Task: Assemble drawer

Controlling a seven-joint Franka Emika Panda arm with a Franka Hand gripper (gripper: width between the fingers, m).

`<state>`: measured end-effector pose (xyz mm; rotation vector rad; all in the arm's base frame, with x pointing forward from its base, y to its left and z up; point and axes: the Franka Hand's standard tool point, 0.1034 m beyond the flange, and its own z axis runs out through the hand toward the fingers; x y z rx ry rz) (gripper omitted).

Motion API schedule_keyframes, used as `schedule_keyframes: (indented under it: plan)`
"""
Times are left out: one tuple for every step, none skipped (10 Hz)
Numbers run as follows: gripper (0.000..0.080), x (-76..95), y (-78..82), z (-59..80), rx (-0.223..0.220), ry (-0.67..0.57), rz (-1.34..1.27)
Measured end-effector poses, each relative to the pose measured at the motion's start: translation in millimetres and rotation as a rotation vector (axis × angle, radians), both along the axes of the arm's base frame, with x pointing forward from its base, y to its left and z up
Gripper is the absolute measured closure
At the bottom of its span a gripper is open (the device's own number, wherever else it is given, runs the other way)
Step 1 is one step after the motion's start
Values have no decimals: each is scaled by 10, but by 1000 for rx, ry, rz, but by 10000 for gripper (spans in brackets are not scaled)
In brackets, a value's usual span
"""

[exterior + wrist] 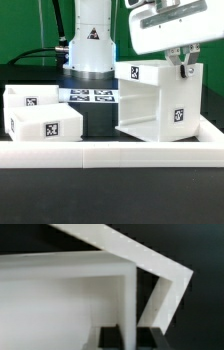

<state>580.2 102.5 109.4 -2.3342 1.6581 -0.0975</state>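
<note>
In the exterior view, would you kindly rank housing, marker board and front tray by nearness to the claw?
1. White cube-shaped plastic housing: at the claw, view's right.
2. Flat white marker board: centre.
3. Shallow white front tray: view's left.

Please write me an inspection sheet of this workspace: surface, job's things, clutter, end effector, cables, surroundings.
Surface: black table; white rail across the exterior view's foreground.
Job's things: housing at the exterior view's right, seemingly tilted; rear tray and front tray at its left, close together.
Clutter: nothing seen; only the marker board.
End effector: shut on the housing's upper wall.
Cables: black cables behind the trays.
Surroundings: green backdrop.
</note>
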Motion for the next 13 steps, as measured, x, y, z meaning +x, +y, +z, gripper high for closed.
schedule_keyframes:
  plan:
    - [752, -2, 5, 2, 23, 12, -69]
    - [752, -6, 8, -1, 54, 31, -167]
    - [752, -14, 25, -4, 88, 52, -268]
    - [752, -17, 35, -5, 117, 69, -352]
    - [752, 1, 24, -2, 131, 74, -382]
    - [752, 42, 4, -29, 134, 79, -389]
    - [752, 93, 12, -43, 136, 83, -376]
    - [752, 152, 19, -46, 138, 91, -351]
    - [752, 221, 26, -42, 140, 98, -317]
    - [752, 285, 21, -39, 145, 106, -309]
    - [752, 351, 27, -42, 148, 101, -307]
    - [752, 432, 33, -48, 153, 95, -312]
    - [752, 499, 36, -46, 157, 90, -322]
